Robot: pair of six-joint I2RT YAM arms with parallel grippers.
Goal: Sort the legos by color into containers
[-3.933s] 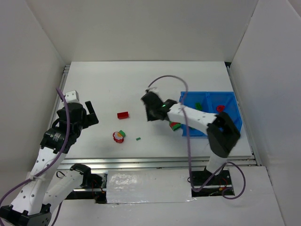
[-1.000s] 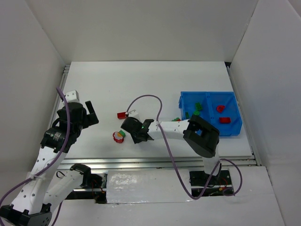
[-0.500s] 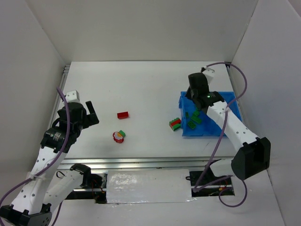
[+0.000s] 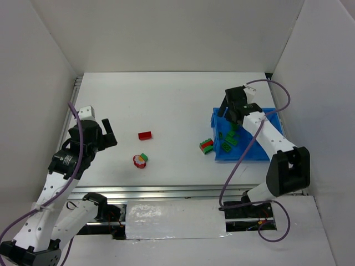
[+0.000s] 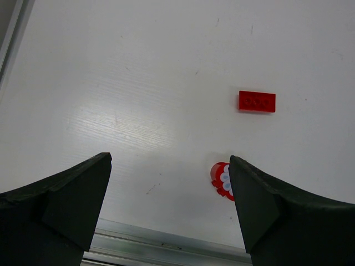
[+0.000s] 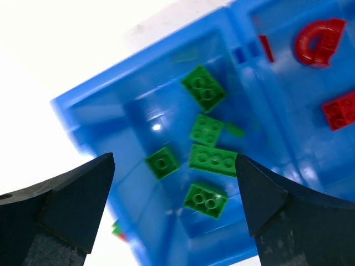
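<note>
The right arm reaches over the bright blue rectangular plastic bin [image 4: 249,157] on the right side of the white tabletop [image 4: 166,94]. Its tool [image 6: 175,166] hangs above the bin's left compartment with both fingers spread wide and nothing between them. In that compartment lie several small green plastic bricks [image 6: 206,130], loose on the floor and close together. On the other side of the middle wall, the right compartment holds a curved red piece [image 6: 319,41] and a red brick [image 6: 339,113].

Just outside the bin's left wall, on the tabletop, sits a small stack of joined red and green bricks [image 4: 207,146].

Further left, well apart from the bin, a flat red rectangular brick [image 4: 145,135] lies alone. Nearer the front edge is a round red-and-white piece [image 4: 138,161], with a tiny green brick [image 4: 144,157] right against it.

The left arm is at the left side of the tabletop. Its tool [image 5: 170,160] is open and empty, above bare tabletop. In the left wrist view the round piece shows partly behind the right-hand finger [image 5: 266,210].
</note>
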